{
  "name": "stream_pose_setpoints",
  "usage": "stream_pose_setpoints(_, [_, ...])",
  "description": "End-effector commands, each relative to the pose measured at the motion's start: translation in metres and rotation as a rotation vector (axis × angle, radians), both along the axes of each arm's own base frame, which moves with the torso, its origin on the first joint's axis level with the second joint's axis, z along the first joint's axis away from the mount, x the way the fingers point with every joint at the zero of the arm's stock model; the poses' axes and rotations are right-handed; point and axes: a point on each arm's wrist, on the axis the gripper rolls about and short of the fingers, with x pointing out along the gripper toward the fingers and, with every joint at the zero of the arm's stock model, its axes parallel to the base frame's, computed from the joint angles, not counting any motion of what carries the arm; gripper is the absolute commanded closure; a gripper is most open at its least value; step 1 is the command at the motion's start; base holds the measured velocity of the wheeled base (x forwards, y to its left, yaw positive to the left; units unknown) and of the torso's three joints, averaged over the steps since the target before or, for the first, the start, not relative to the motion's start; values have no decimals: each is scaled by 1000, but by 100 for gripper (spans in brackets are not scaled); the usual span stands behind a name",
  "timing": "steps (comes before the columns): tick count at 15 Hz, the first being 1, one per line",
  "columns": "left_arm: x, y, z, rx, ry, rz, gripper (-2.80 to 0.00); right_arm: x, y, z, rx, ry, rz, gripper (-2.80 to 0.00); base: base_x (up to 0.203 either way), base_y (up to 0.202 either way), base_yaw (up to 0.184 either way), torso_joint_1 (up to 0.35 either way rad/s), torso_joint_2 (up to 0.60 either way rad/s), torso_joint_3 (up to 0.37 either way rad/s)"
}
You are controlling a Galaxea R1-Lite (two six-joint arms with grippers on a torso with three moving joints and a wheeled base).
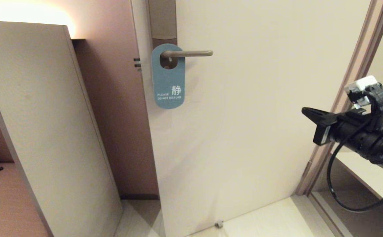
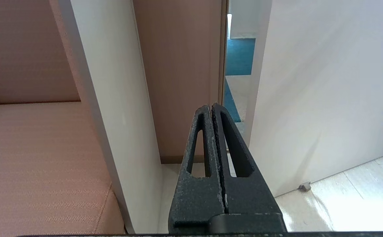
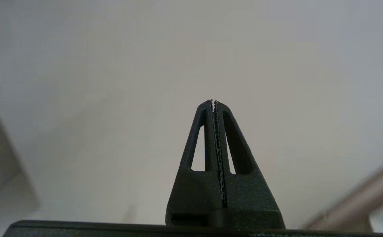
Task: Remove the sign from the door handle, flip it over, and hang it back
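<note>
None of it done: sign on door handle, blue side out; right gripper closed, empty, well apart; left gripper closed, parked

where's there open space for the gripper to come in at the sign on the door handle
Open: the bare door face between the sign and the right gripper, which is shut and well off to the right; also the door below the sign. Crowded: left of the sign, where the door edge and the upright panel close in, and at the top, where the door handle passes through the sign's hole.
</note>
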Motion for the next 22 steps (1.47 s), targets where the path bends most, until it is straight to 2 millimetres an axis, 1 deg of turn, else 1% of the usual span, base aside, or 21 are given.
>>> stream_pose_setpoints(1, [0, 0, 0, 0, 0, 0, 0, -32, -7, -9, 4, 20, -3, 0, 0, 0, 0, 0, 0, 0])
stream_pose_setpoints(4, [0, 0, 0, 0, 0, -1, 0, -71, -15, -18, 35, 85, -6, 0, 0, 0, 0, 0, 0, 0])
stream_pose_setpoints(5, [0, 0, 0, 0, 0, 1, 0, -86, -17, -24, 42, 119, -9, 0, 0, 0, 0, 0, 0, 0])
stream_pose_setpoints(7, [0, 0, 0, 0, 0, 1, 0, -117, -25, -45, 59, 195, -29, 0, 0, 0, 0, 0, 0, 0])
stream_pose_setpoints(10, [0, 0, 0, 0, 0, -1, 0, -154, -37, -71, 71, 239, -102, 0, 0, 0, 0, 0, 0, 0])
stream_pose_setpoints(14, [0, 0, 0, 0, 0, -1, 0, -189, -44, -89, 83, 247, -165, 0, 0, 0, 0, 0, 0, 0])
stream_pose_setpoints(17, [0, 0, 0, 0, 0, 1, 0, -209, -46, -99, 82, 250, -204, 0, 0, 0, 0, 0, 0, 0])
stream_pose_setpoints(19, [0, 0, 0, 0, 0, -1, 0, -222, -46, -104, 77, 215, -207, 0, 0, 0, 0, 0, 0, 0])
stream_pose_setpoints(22, [0, 0, 0, 0, 0, 1, 0, -235, -46, -110, 73, 157, -244, 0, 0, 0, 0, 0, 0, 0])
